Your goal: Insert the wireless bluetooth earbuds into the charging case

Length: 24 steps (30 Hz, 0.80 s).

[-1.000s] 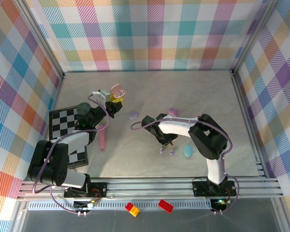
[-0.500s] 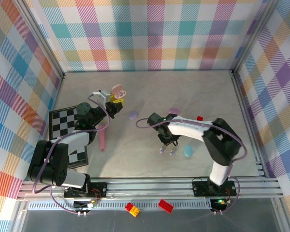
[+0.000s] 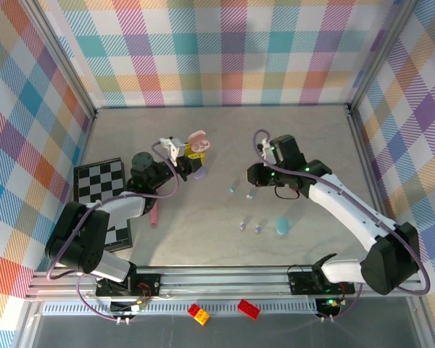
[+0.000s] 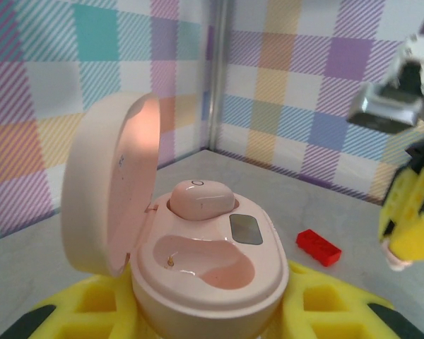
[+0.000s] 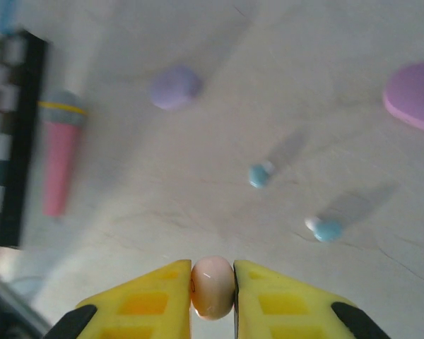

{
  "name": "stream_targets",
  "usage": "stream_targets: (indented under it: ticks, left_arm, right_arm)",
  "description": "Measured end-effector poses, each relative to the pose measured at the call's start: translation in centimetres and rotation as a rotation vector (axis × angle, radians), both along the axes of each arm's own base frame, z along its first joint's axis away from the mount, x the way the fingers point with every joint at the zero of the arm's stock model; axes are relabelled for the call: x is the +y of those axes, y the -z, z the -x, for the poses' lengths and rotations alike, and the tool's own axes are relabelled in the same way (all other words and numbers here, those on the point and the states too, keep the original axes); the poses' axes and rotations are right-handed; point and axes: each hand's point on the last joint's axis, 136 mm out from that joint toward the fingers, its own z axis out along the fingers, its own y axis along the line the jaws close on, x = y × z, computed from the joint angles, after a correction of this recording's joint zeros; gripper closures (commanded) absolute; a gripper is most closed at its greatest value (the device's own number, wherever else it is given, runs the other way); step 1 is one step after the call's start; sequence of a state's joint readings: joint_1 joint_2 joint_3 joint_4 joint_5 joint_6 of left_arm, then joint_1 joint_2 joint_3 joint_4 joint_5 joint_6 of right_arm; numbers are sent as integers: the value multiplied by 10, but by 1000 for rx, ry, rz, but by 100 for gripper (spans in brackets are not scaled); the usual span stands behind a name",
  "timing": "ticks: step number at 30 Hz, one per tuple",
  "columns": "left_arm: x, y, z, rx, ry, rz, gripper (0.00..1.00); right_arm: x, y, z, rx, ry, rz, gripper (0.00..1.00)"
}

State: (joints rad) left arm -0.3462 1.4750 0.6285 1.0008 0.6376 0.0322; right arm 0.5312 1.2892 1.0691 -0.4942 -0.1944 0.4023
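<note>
Two pinches: left gripper (image 3: 193,151), pink case (image 4: 212,275) (lid up) | right gripper (image 5: 212,302), pink earbud (image 5: 212,282) | marbled tabletop (image 3: 312,145), plaid walls (image 3: 225,51)

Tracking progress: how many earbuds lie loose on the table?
4: two teal earbuds mid-table, two lavender earbuds nearer the arm bases, left of the teal case. Others may be hidden.

Left arm (image 3: 119,209): showing white links, black joints.
Right arm (image 3: 344,210): showing white links, black joints.
Cables (image 3: 52,250): running lavender along the arms.
Right gripper (image 5: 212,282): wearing yellow pads (image 5: 152,300).
</note>
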Motion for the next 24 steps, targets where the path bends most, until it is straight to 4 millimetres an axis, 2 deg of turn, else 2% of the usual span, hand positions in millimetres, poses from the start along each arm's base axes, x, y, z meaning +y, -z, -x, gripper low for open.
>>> stream_targets:
  ticks: [2, 7, 16, 19, 24]
  left_arm:
    - [-13, -1, 4, -11, 32, -8, 68]
    - [-42, -3, 14, -36, 101, -20, 68]
    - [-77, 19, 25, 6, 165, -41, 69]
    - [-85, 18, 28, 3, 180, -39, 69]
    - [-93, 11, 30, -24, 196, -25, 69]
  right_arm:
    - [7, -18, 0, -8, -21, -99, 80]
    - [25, -46, 7, 0, -89, -239, 80]
    - [38, -90, 7, -54, -148, -340, 81]
    - [41, -95, 5, -67, -155, -351, 81]
    - [45, -82, -1, -34, -150, -340, 81]
